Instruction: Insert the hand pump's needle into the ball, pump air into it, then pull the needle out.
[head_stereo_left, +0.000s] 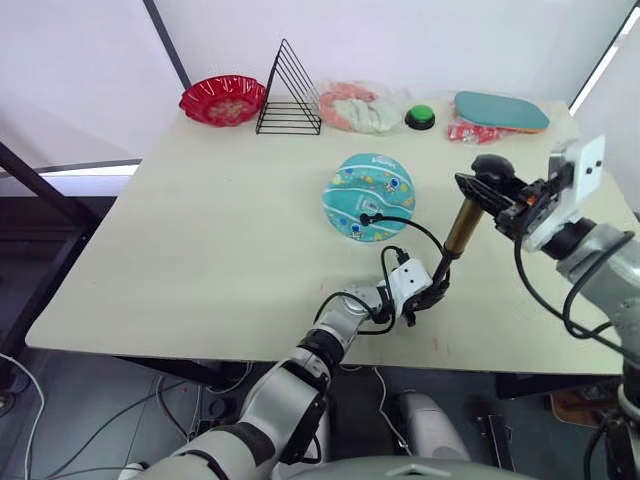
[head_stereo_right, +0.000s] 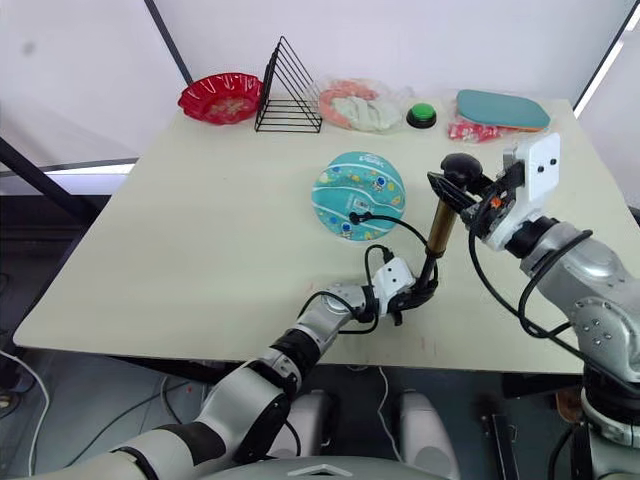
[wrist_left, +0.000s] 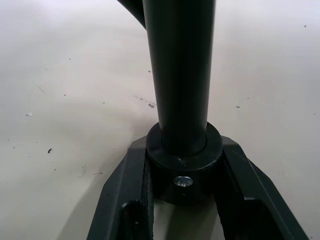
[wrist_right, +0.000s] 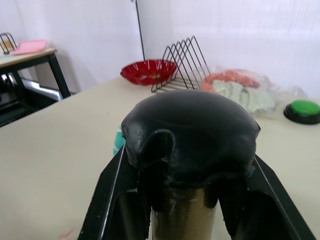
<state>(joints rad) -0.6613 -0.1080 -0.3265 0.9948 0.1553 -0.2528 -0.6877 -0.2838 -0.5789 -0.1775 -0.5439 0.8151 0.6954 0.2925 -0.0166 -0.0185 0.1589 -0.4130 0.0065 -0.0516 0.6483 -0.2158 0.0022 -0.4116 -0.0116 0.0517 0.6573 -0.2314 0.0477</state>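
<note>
Your left gripper (wrist_left: 182, 200) clamps the black base of the pump (head_stereo_left: 461, 226), which stands tilted near the table's (head_stereo_left: 180, 260) front edge. Your right gripper (wrist_right: 190, 200) is closed around the pump's handle (head_stereo_left: 490, 172) on top. The hose (head_stereo_left: 420, 228) curves to the ball (head_stereo_left: 369, 196) mid-table, its fitting touching the ball; you can't make out the needle itself. At the back, the red bowl (head_stereo_left: 222, 100) holds something pale, unclear what.

Needle too small to make out; ball (wrist_right: 118, 141) in plain view, clear of pump handle (wrist_right: 190, 132).
</note>
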